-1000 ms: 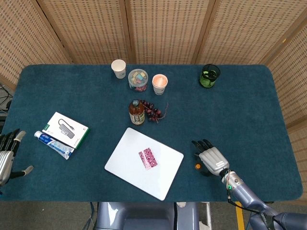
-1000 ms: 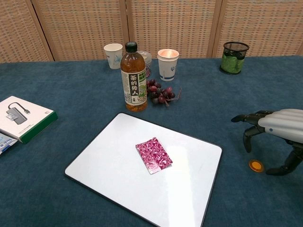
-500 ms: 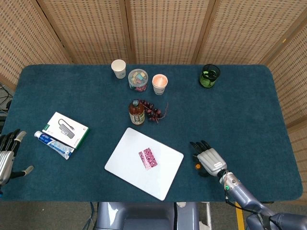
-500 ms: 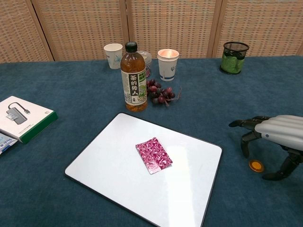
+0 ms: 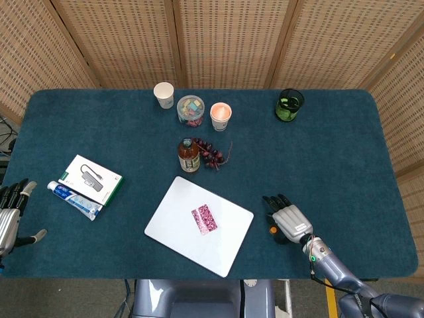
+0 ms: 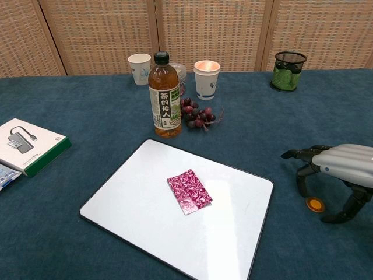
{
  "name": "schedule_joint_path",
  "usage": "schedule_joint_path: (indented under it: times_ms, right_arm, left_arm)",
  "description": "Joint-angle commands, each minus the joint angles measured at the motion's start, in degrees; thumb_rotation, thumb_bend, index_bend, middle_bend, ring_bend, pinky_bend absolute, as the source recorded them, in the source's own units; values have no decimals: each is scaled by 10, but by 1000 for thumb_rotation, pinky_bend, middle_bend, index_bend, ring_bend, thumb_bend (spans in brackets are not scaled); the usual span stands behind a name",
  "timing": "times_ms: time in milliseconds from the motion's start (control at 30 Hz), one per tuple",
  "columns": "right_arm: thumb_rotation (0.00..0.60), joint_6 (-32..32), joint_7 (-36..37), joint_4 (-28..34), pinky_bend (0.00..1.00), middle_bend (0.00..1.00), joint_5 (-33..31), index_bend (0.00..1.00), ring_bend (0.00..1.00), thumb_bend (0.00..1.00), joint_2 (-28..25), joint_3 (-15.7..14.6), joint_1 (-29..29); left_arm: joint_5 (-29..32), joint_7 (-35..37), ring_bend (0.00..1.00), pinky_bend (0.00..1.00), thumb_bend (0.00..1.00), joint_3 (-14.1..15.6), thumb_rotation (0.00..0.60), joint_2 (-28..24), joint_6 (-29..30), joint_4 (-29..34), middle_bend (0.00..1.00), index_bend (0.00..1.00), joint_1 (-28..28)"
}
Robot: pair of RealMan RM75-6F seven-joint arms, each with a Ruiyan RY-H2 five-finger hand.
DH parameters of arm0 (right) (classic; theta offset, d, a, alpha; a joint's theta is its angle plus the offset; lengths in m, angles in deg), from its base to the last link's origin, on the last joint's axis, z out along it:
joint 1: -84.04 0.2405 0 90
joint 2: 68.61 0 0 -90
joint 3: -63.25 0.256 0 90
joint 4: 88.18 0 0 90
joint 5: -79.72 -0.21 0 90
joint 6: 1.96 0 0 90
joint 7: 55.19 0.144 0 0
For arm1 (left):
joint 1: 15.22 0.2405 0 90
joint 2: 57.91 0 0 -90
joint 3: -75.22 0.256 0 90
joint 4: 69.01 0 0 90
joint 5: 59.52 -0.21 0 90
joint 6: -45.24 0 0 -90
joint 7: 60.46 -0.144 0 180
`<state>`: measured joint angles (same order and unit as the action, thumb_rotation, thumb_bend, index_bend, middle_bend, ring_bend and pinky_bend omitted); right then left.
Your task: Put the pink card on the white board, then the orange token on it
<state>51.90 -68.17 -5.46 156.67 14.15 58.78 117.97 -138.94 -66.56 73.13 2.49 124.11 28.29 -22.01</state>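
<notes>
The pink patterned card [image 5: 206, 218] [image 6: 189, 191] lies flat near the middle of the white board [image 5: 172, 222] [image 6: 134, 198]. The small round orange token [image 5: 272, 230] [image 6: 315, 204] rests on the blue cloth just right of the board. My right hand [image 5: 288, 220] [image 6: 338, 172] hovers over it, fingers arched down on one side and thumb on the other, holding nothing. At the far left edge of the head view my left hand [image 5: 8, 218] lies with fingers apart, nothing in it.
A tea bottle [image 5: 188, 156] [image 6: 164, 96] and a bunch of grapes [image 5: 212, 154] [image 6: 198, 115] stand behind the board. Paper cups [image 6: 207, 79], a jar [image 5: 191, 110] and a green mesh cup [image 5: 289, 105] line the back. A boxed adapter [image 5: 91, 179] and toothpaste tube [image 5: 73, 200] lie left.
My right hand has sunk slightly lower around the orange token. The card, board and left hand have not moved.
</notes>
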Motion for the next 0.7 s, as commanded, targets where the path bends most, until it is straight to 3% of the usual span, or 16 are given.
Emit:
schedule_joint_path:
  times_ms: [33,233,700]
  right_arm:
    - [600,-5,-5,-2,0,0,-4,464,0,310,2,2,0]
    - [600,-12,-10,-2,0,0,-10,574,0,403,2,7,-3]
    - [600,-20,-10,16,0,0,-11,625,0,453,-8,17,-5]
  left_arm:
    - [1,1,0,0,0,0,600,0,0,0,0,0,0]
    - [1,2,0,0,0,0,600,-1,-2,-1,0,0,-1]
    - [0,2,0,0,0,0,600,-1,-1,0,0,0,-1]
